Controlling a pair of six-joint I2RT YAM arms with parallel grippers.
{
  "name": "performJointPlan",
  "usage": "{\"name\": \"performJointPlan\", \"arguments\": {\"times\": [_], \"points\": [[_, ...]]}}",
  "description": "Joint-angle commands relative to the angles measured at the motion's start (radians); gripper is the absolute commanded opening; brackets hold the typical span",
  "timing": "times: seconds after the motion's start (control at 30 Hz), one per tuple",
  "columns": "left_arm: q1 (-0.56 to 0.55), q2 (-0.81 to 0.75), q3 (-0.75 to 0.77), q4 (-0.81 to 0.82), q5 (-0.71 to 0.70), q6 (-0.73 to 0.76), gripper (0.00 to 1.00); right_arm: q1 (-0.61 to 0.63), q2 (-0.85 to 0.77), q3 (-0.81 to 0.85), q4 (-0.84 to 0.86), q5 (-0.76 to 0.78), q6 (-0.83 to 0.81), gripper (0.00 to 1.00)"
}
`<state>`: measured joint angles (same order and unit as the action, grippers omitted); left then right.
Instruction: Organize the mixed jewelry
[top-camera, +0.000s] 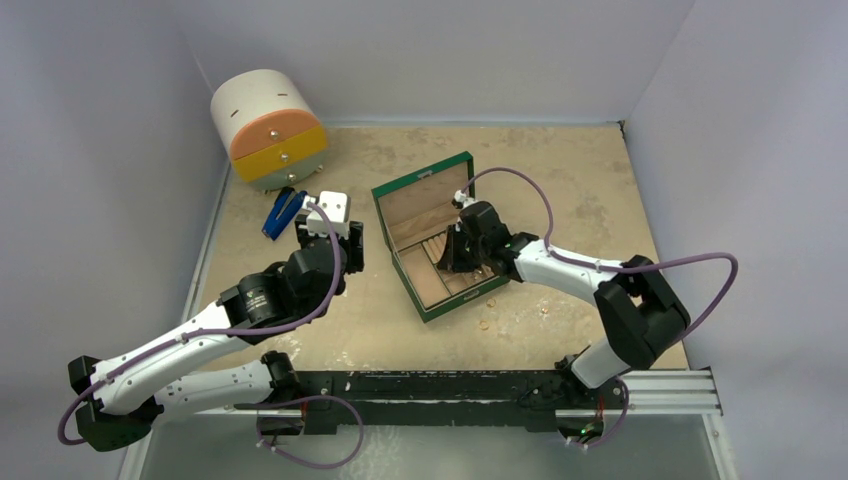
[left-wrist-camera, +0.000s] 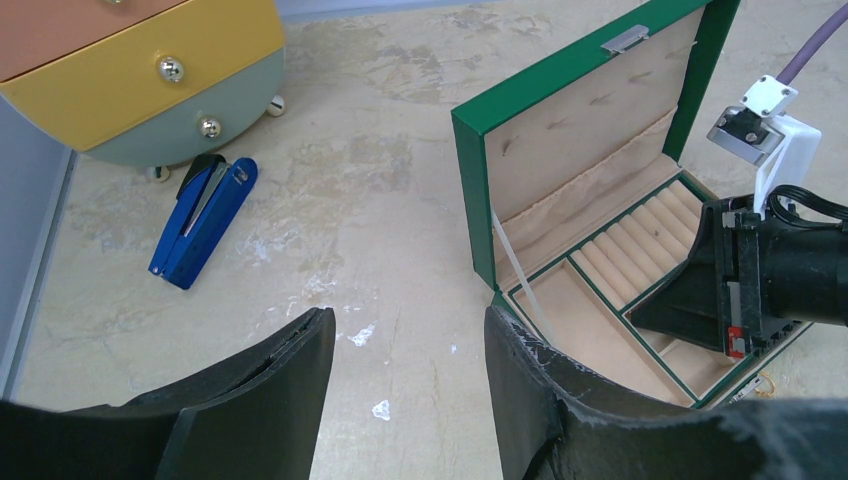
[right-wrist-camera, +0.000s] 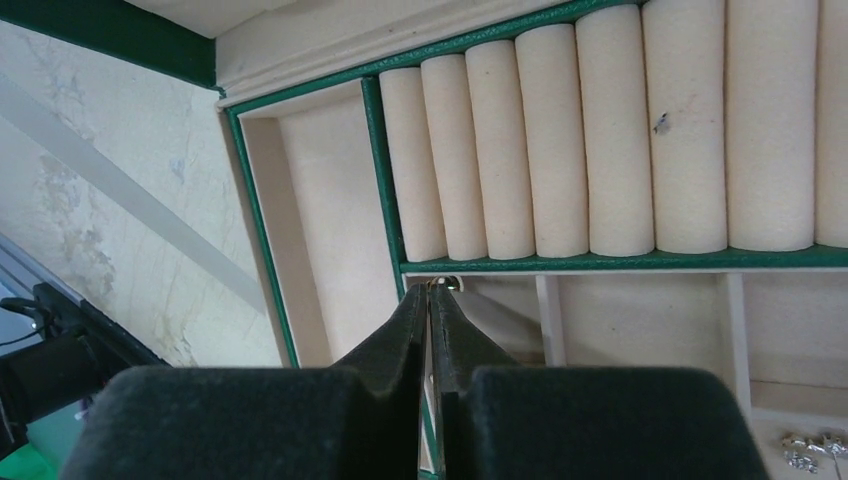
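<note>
Nearest the arm bases, at about 5 o'clock of the open green hinged jewellery box (top-camera: 465, 303), a few tiny gold-coloured pieces (top-camera: 487, 323) lie loose on the beige mottled tabletop (top-camera: 380, 310), so sorting is not finished. Inside the box, the right gripper (right-wrist-camera: 430, 300) has its black fingers (right-wrist-camera: 395, 340) pressed together, and a thin ring-like loop (right-wrist-camera: 447, 285) shows at their tips, apparently pinched. It hangs over the green divider between the small cells and the cream padded ring rolls (right-wrist-camera: 560, 140). Some small silver pieces (right-wrist-camera: 812, 448) already lie in a cell at 4 o'clock of the tips. I judge the task part done.

At 9 o'clock of the box, the left gripper (left-wrist-camera: 410, 330) hovers spread and empty. Farther off, at 11 o'clock, are a blue-handled tool (top-camera: 283, 212) and a round pastel drawer cabinet (top-camera: 268, 130).
</note>
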<state>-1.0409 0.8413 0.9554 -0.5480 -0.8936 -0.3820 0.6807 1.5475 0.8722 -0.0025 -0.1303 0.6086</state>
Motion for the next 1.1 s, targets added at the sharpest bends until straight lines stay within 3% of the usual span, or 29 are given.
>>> {"name": "performJointPlan", "arguments": {"times": [0.0,0.47,0.83,1.07], "points": [[0.004,-0.005,0.005,0.013,-0.018,0.008,0.56,0.009,-0.015,0.051,0.025,0.009,-0.006,0.09],[0.004,-0.005,0.005,0.012,-0.018,0.006,0.56,0.011,-0.153,0.017,-0.079,0.126,-0.007,0.25],[0.004,0.0,0.004,0.014,-0.01,0.005,0.56,0.005,-0.419,-0.091,-0.389,0.545,0.109,0.29],[0.004,0.003,0.005,0.014,-0.006,0.003,0.56,-0.064,-0.523,-0.162,-0.522,0.629,0.191,0.29]]}}
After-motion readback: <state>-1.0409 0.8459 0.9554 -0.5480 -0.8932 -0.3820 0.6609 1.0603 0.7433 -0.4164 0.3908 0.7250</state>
